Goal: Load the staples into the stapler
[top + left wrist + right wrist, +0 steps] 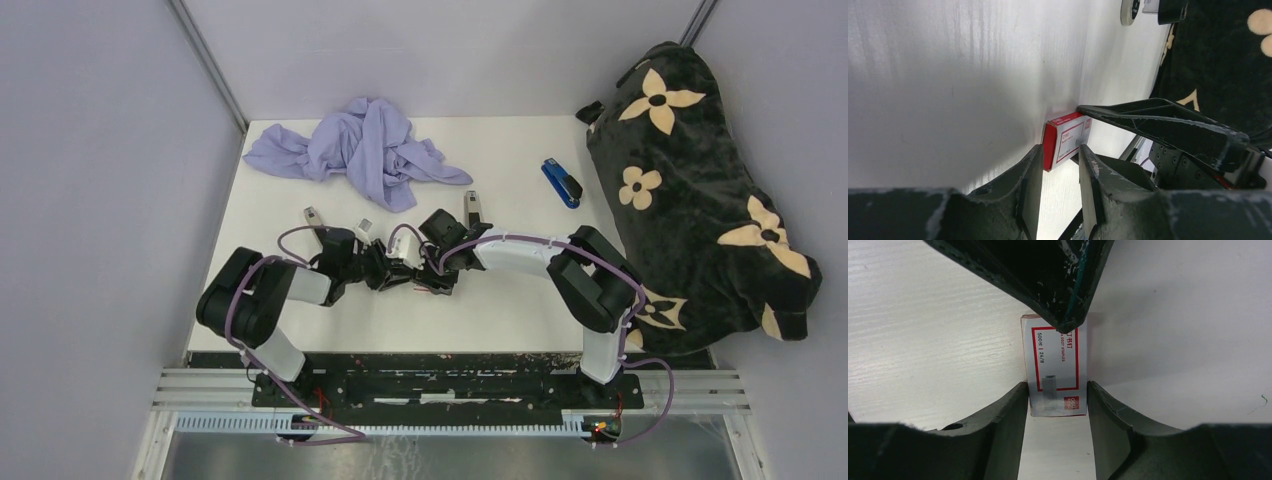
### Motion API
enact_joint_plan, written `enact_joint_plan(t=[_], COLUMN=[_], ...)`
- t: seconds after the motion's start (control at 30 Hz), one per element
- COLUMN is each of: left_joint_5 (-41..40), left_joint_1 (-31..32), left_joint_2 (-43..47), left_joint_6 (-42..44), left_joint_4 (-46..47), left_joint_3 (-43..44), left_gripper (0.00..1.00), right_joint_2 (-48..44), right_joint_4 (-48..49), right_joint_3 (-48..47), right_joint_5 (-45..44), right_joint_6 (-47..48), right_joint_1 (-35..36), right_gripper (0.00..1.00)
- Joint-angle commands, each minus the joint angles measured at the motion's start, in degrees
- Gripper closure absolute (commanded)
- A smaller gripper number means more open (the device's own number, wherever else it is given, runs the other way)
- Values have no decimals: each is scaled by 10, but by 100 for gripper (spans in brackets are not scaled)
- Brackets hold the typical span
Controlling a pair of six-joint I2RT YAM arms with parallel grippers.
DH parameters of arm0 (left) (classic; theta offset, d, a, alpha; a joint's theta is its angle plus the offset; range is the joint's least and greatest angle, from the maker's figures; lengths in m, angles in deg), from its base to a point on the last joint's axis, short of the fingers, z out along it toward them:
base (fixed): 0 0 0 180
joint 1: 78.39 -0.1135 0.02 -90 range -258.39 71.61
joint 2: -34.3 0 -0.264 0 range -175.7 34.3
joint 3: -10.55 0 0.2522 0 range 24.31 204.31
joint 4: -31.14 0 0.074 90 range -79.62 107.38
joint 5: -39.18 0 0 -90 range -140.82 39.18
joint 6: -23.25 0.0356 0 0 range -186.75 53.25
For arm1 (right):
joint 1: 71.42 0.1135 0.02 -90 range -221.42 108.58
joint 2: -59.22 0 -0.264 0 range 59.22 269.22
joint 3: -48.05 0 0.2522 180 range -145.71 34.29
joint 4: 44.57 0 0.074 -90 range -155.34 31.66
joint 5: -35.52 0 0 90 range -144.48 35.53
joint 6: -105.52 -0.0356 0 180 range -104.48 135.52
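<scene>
Tabletop point(520, 290): white and flat, carrying every item below.

Black flowered cushion point(700, 190): lies along the right edge, partly off the surface. It plays no part in the work.

Purple cloth point(365, 150): crumpled at the far side, well apart from both arms.

Arms: both reach inward and meet at the centre. In my judgement this lets one steady the carton while the other works on it.

Stapler point(562, 183): blue, lying closed at far right near the cushion and well apart from both arms. Nothing is touching it, so loading has not begun.

Right end effector point(1057, 390): its fingers stand against the two long sides of the staple box point(1055, 365), one on each side. It is grasping the box flat on the tabletop, apparently to pin it in place.

Left end effector point(1060, 155): its fingertips stand at one end of the same box with a gap between them. The left wrist view does not show whether they press the carton, so I cannot tell if it is clenched. Judged purpose: to take the end and draw the inner tray out.

Container: the red-and-white box appears closed. Its tray and the staples inside are not in view.
</scene>
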Motion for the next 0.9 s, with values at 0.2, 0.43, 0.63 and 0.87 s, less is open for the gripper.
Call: enact_joint_plan(t=[0.2,0.43,0.63,0.87], left_joint_5=[45,58,68,76], left_joint_1=[4,5,5,5], left_joint_2=[-31,-51,-66,-73], left_joint_6=[27,14,-7,-26], left_joint_4=[37,59,90,119], left_joint_3=[29,23,13,-1], left_gripper=[65,68,69,70], right_joint_2=[34,38,39,45], right_joint_4=[-46,-45,-36,-23], right_joint_3=[-10,-10,-6,-2], right_joint_5=[11,15,17,17], right_joint_6=[38,42,45,46], right_joint_1=[6,6,6,6], right_gripper=[47,47,48,49])
